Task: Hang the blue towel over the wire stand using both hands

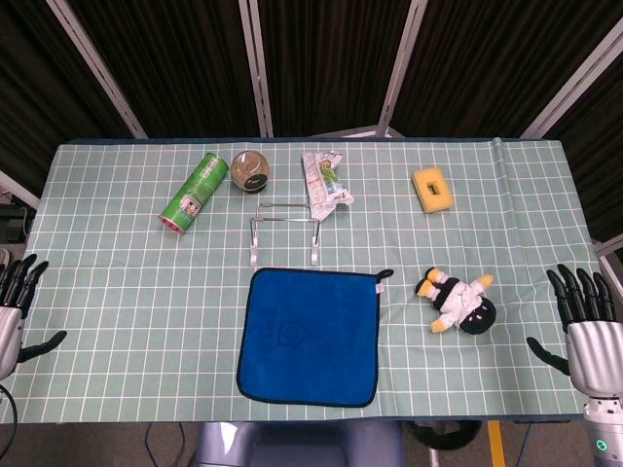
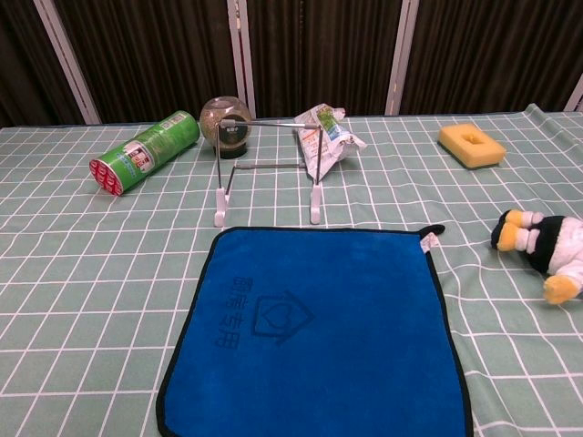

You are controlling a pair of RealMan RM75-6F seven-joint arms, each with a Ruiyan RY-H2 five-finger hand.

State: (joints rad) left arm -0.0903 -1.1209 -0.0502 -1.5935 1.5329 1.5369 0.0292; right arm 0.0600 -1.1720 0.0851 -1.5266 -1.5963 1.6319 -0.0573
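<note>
**Towel flat, both hands spread and idle at the table's edges**

The blue towel (image 1: 310, 336) lay spread flat on the green checked tablecloth (image 1: 117, 282), near the front edge at the middle, its small hanging loop at the far right corner. Just beyond it, at twelve o'clock, stood the wire stand (image 1: 284, 229), upright on its white feet, close to the towel's far edge but not touching it.

Neither hand touched anything. The left hand (image 1: 15, 311) sat at nine o'clock from the towel, at the table's left edge, fingers apart and pointing away from the robot, thumb out to the side, holding nothing. The right hand (image 1: 584, 326) sat at three o'clock by the right edge, likewise spread and empty. Both were well apart from the towel, and the chest view did not show them.

Further out, a green can (image 1: 193, 193) lay on its side at eleven o'clock, a round glass jar (image 1: 250, 171) beside it, and a crumpled snack packet (image 1: 325, 183) leaned by the stand's right side. A yellow sponge (image 1: 433, 189) lay at two o'clock, and a plush penguin (image 1: 459, 304) rested between the towel and the right hand.
</note>
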